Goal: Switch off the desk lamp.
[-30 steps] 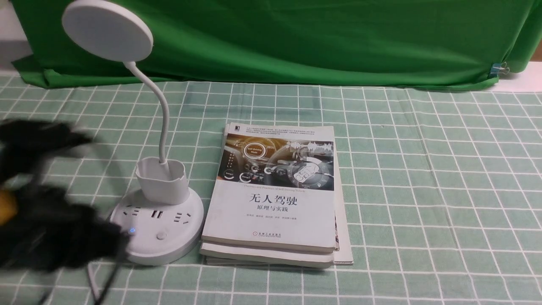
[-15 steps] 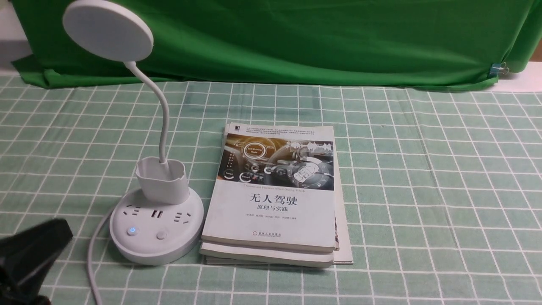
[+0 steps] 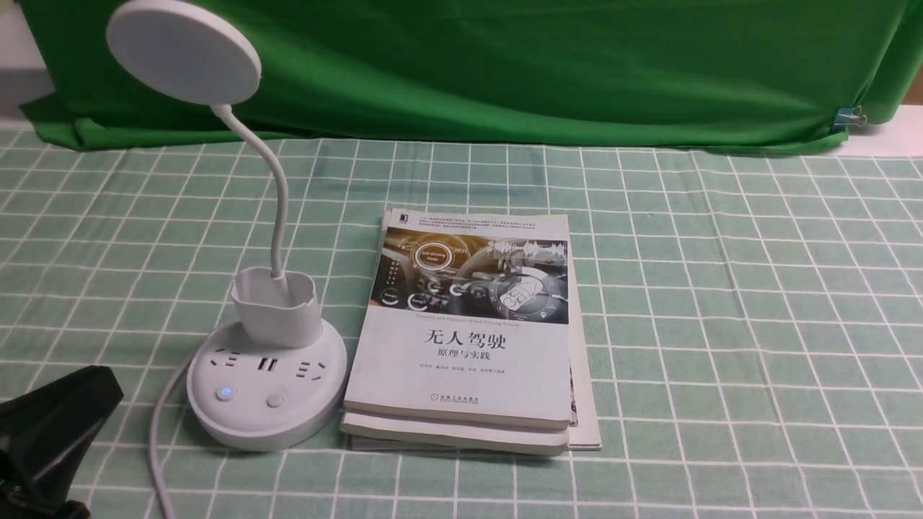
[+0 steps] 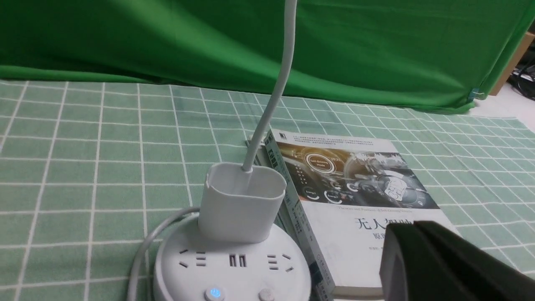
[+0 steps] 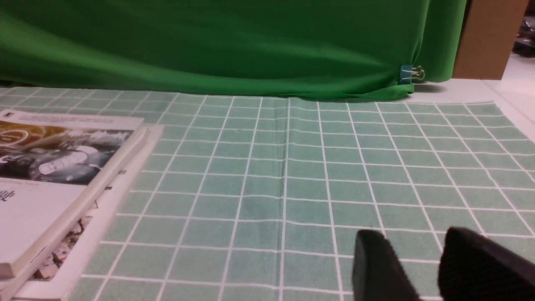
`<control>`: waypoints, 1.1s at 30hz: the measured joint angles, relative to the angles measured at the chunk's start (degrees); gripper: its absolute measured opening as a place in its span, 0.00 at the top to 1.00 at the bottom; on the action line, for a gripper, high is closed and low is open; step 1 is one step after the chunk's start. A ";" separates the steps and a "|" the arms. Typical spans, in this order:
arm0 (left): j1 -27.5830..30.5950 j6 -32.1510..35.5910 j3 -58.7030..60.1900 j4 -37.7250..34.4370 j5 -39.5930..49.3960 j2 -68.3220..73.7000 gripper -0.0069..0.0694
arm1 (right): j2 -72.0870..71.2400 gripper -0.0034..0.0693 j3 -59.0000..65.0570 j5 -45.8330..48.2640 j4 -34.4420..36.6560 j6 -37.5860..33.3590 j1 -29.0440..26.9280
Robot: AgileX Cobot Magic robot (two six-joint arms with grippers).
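The white desk lamp [image 3: 267,389] stands left of centre on the checked cloth. Its disc head [image 3: 184,52] sits high at the back on a bent gooseneck [image 3: 277,194] rising from a small cup [image 3: 276,306]. On the round base, a button glowing blue [image 3: 226,393] sits beside a plain one [image 3: 274,401]; the left wrist view shows both, blue [image 4: 215,293] and plain [image 4: 264,296]. My left gripper [image 3: 94,389] is shut and empty, raised at the near left, apart from the base. My right gripper [image 5: 411,240] is open over bare cloth, outside the front view.
A stack of books [image 3: 469,339] lies against the lamp base's right side. The lamp's white cable [image 3: 155,447] runs from the base toward the near edge, beside my left gripper. A green cloth backdrop [image 3: 505,65] closes off the back, held by a clip [image 3: 851,115].
My left gripper has drawn back from the lamp base to the near left corner, uncovering the base's left side. The blue button light stays lit. Lamp and books have not moved.
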 joint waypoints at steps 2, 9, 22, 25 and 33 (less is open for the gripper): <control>0.13 0.27 1.09 4.17 -0.55 -0.73 0.91 | 0.00 0.62 0.00 0.00 0.00 0.00 0.00; 8.81 0.13 10.93 7.43 -1.07 -10.96 0.91 | 0.00 0.62 0.00 0.00 0.00 0.00 0.00; 19.36 -0.93 14.81 4.01 5.63 -18.05 0.91 | 0.00 0.62 0.00 0.00 0.00 0.00 0.00; 19.40 -1.32 14.81 3.76 5.82 -18.05 0.91 | 0.00 0.62 0.00 0.00 0.00 0.00 0.00; 19.40 -1.42 14.81 3.55 6.07 -18.05 0.91 | 0.00 0.62 0.00 0.00 0.00 0.00 0.00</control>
